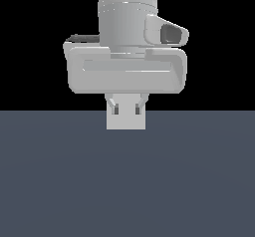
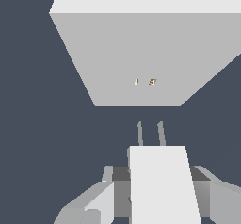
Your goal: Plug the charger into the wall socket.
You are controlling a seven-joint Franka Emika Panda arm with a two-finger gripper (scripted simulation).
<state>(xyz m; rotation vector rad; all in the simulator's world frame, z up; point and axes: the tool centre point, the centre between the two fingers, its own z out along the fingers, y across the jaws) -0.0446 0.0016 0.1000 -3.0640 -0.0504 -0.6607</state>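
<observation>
Exterior view showed the counter (image 1: 60, 181) as a plain slate-grey surface filling the lower half under a black background, with the pale grey Panda arm (image 1: 127, 17) coming down from above at the centre. Its broad wrist housing sat over the gripper (image 1: 126, 110), whose two short fingers (image 1: 115, 109) pointed downward and stood close together, pressed against either side of the charger (image 1: 126, 121), which did not stand out against the pale socket plate reaching down across the counter's far edge line. In the wrist view the wall socket (image 2: 141, 53) was the largest thing, a flat white square plate standing upright ahead of the gripper, with two tiny marks near its centre that read as its holes. Nearer the camera, the charger (image 2: 162, 185) appeared as a white block held between the grey fingers (image 2: 96, 204), which were narrowly closed on its sides. Two thin grey prongs (image 2: 161, 133) projected from the charger's front face toward the plate. Their tips stopped short of it, with a strip of dark counter (image 2: 28, 124) visible between prongs and socket, so the two were near but apart.
</observation>
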